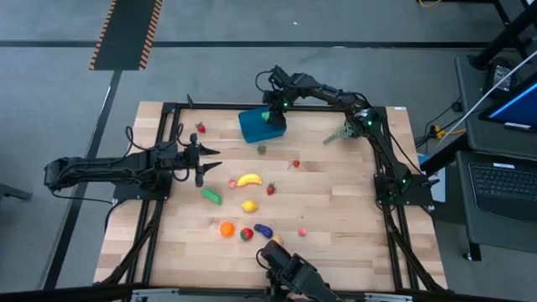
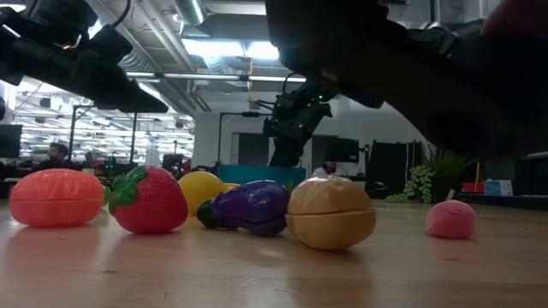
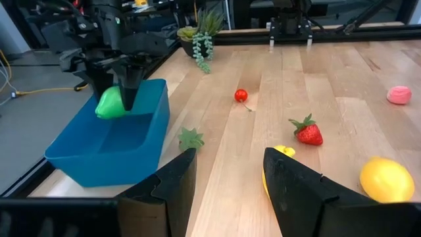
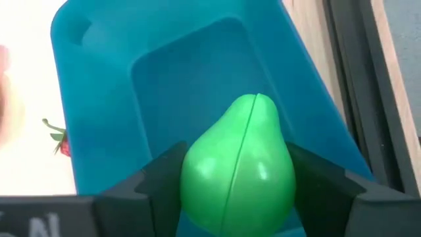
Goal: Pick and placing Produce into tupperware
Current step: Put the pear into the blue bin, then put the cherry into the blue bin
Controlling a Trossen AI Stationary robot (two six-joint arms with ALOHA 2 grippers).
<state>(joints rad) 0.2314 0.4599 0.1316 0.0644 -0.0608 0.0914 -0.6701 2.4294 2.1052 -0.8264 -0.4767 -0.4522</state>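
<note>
Pinching the green pear (image 4: 238, 164) in our right gripper (image 4: 240, 181) directly above the blue tupperware (image 4: 112, 118), we risk it bouncing out if released high; left gripper (image 3: 227, 174) waits spread.

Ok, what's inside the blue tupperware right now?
The visible floor of the tupperware is bare. The right tool holds a green pear above it, and the pear hides the floor under it.

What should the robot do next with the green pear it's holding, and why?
Probably open the right gripper and let go. It holds the green pear right above the blue tupperware, whose inside looks empty, so the pear should drop straight in. The left gripper waits open over the table.
</note>
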